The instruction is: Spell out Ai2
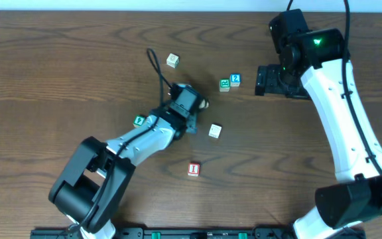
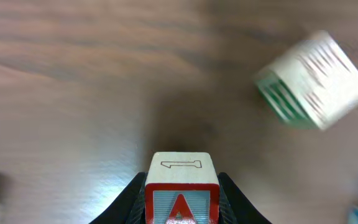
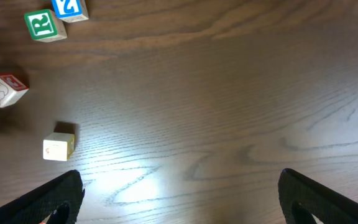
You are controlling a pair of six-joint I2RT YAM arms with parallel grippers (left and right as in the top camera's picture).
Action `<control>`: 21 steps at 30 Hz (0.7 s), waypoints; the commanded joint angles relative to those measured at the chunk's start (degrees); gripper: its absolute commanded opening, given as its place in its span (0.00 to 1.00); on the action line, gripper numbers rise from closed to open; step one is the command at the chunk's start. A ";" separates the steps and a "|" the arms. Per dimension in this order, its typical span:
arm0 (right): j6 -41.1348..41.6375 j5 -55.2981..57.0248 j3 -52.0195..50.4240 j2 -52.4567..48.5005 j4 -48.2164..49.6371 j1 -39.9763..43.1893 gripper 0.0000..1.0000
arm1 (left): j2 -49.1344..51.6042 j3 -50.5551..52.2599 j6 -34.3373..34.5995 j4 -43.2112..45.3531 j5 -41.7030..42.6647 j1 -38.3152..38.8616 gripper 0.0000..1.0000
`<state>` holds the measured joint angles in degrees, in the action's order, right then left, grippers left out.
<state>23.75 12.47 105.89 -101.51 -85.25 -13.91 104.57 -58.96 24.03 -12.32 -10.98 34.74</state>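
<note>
My left gripper is shut on a red-framed "A" block, whose top face shows a "1", and holds it over the table's middle. Another block shows tilted at the left edge of the right wrist view. A blue "2" block sits to the upper right and also shows in the right wrist view. A red "I" block lies near the front. My right gripper is open and empty, just right of the "2" block; in the right wrist view its jaws hold nothing.
A green "R" block touches the "2" block's left side. A white block lies right of my left gripper. A cream block sits at the back. A green block lies by my left arm. A blurred green-and-white block shows ahead.
</note>
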 commanded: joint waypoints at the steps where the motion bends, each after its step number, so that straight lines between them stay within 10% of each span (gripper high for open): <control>1: 0.87 1.64 -0.31 -0.02 0.00 0.13 0.99 | 0.20 -1.25 0.17 1.70 -4.59 -2.12 0.12; 21: 0.87 2.36 -0.31 -0.02 0.59 0.13 0.99 | 4.83 -2.51 -0.76 13.99 0.59 -2.43 0.07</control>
<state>23.77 13.78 105.89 -101.51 -84.64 -13.91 108.79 -59.27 23.57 1.32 -11.77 32.21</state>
